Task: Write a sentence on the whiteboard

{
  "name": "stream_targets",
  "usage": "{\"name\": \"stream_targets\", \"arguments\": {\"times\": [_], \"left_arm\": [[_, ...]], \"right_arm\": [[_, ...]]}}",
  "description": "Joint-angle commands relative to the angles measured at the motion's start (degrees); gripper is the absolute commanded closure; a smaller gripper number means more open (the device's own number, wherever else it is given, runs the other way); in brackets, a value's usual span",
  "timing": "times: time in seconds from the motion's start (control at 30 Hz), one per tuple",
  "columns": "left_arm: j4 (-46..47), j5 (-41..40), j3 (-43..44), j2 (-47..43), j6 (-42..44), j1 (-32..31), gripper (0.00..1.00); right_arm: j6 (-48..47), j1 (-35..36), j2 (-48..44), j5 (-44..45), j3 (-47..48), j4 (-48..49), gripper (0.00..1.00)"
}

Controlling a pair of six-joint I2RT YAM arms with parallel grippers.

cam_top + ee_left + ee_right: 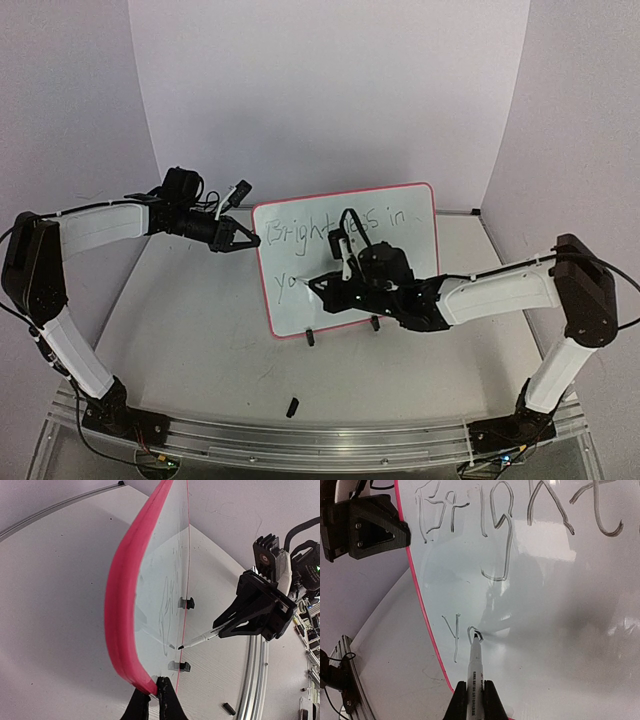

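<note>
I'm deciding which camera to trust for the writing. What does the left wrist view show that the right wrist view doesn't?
Only the left wrist view: the whiteboard nearly edge-on, its red frame pinched by the left gripper, two black clip feet, and a small black cap on the table.
Only the right wrist view: the sentence face-on, "Bright" legible with "yo" below.
Both: the marker in the right gripper, its tip at the board.

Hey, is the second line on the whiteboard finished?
No, on the whiteboard the lower line shows only a "y" and a partial "o" at the marker tip.
</note>
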Motion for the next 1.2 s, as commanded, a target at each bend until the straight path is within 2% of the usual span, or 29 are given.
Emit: {"name": "stream_targets", "arguments": {"times": [0.0,0.83,1.17], "left_arm": [[-1.87,-4.84,0.34,0.35,7.32,-1.66,1.0],[-1.95,-4.91,0.34,0.26,7.39,-1.88,1.0],[-2.04,-5.07,0.34,0.39,7.53,-1.9,1.0]], "right_arm": [[-2.17,-0.35,-4.8,-0.72,-1.32,2.27,1.0],[-2.07,-0.85,-0.42,4.65,1.47,-0.32,1.0],[-0.51,-0.88,-1.16,3.99,-1.28,-1.45,1.0]]}}
